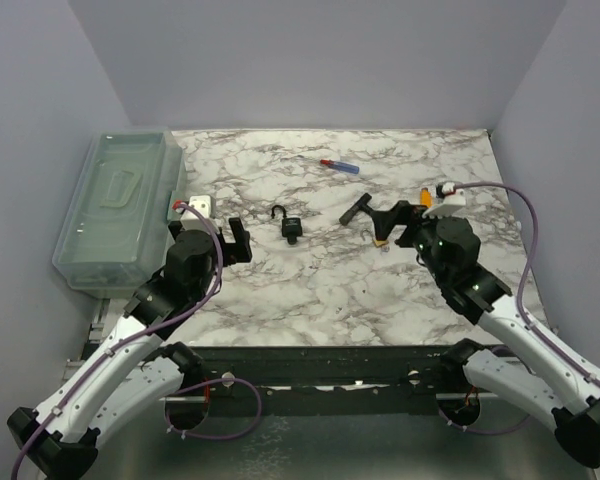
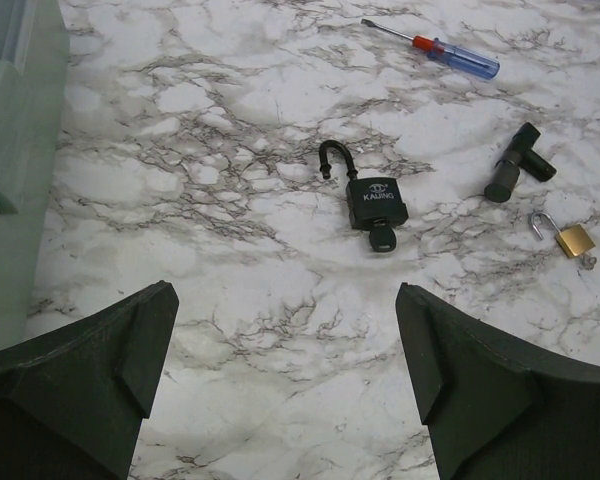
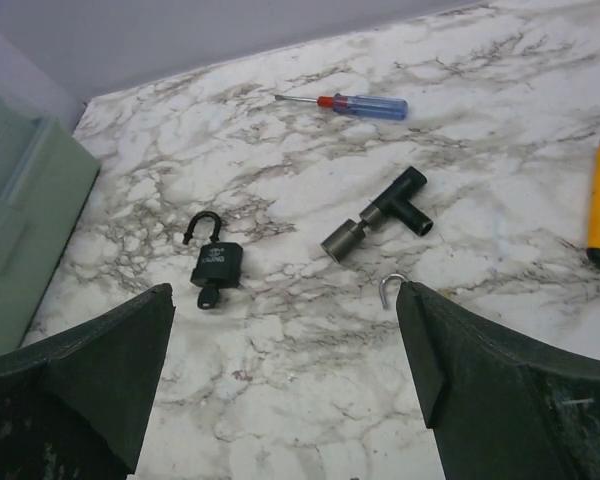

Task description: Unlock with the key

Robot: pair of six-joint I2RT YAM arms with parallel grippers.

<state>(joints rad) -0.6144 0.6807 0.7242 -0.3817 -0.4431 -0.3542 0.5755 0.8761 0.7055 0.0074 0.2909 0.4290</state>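
Observation:
A black padlock [image 1: 291, 226] lies mid-table with a black-headed key [image 2: 381, 238] in its keyhole. One leg of its shackle stands free of the body. It also shows in the left wrist view [image 2: 376, 202] and the right wrist view [image 3: 217, 264]. My left gripper [image 1: 238, 241] is open and empty, left of and nearer than the padlock [image 2: 285, 296]. My right gripper [image 1: 388, 222] is open and empty, to the padlock's right [image 3: 285, 292]. A small brass padlock [image 2: 576, 239] with an open shackle lies by the right gripper; its body is hidden in the right wrist view.
A black T-shaped tool [image 1: 358, 208] lies right of the black padlock. A red-and-blue screwdriver [image 1: 340, 165] lies farther back. A clear plastic box [image 1: 120, 205] stands at the left edge. An orange object [image 1: 425, 196] sits at the right.

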